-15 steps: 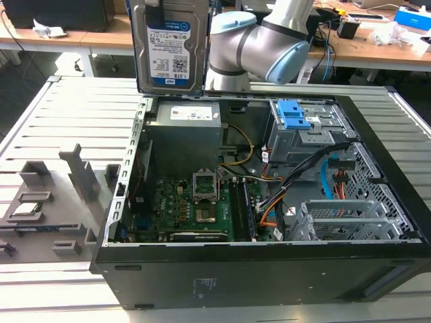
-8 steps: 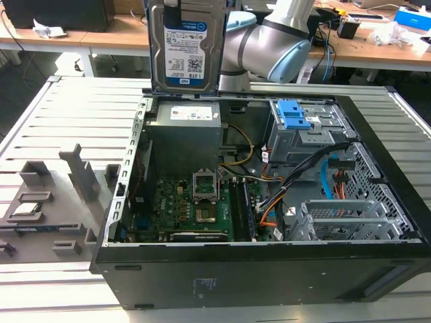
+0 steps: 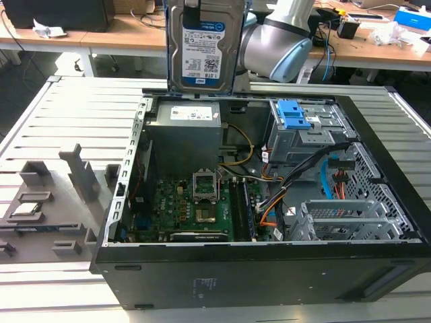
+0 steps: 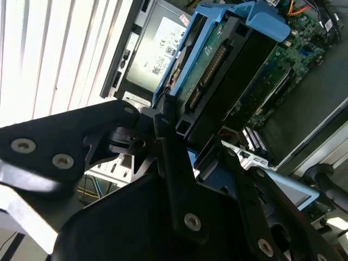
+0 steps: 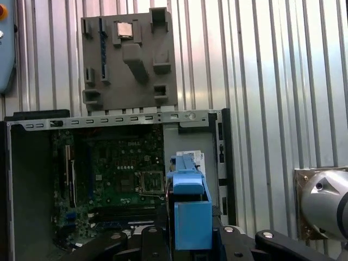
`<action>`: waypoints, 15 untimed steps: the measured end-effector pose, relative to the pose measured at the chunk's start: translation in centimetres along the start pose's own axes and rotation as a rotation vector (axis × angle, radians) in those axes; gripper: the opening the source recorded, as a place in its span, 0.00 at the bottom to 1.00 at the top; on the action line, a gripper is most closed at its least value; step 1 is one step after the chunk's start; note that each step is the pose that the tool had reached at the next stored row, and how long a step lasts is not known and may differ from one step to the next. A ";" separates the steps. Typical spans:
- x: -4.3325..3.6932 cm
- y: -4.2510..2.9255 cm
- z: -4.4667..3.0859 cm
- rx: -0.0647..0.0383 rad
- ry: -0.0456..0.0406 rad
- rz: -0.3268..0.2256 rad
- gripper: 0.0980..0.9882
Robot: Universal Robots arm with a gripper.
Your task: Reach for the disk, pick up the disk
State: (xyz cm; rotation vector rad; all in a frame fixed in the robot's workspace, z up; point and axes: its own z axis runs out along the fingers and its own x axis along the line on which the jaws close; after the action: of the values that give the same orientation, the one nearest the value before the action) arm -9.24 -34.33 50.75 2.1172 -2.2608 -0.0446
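Observation:
The disk [image 3: 202, 47] hangs upright above the back edge of the open computer case [image 3: 256, 282]. Its white-and-blue label faces the exterior camera, and the blue carrier frame runs along its sides. My gripper [image 5: 187, 235] is shut on the disk, its black fingers [image 4: 169, 163] clamped on either side of the blue frame [image 5: 189, 209]. In the second wrist view the disk's [image 4: 217, 60] green circuit-board side and connector show between the fingers. The grey arm [image 3: 276, 44] sits just to the exterior view's right of the disk.
Below the disk are the grey power supply box [image 3: 185, 124], the motherboard [image 3: 195, 205] and the drive cage with small blue latches [image 3: 296, 114]. A grey fixture block [image 3: 47, 195] with a chip lies on the slatted table [image 3: 60, 108] at the exterior view's left.

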 end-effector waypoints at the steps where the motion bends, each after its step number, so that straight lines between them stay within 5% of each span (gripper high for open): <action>1: -0.06 -0.35 -0.02 0.000 0.0000 0.000 0.30; 15: -0.75 -4.81 -0.25 0.000 0.0000 0.000 0.30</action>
State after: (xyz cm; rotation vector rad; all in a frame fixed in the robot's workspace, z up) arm -4.39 -33.90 50.75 2.1170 -2.2607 -0.0448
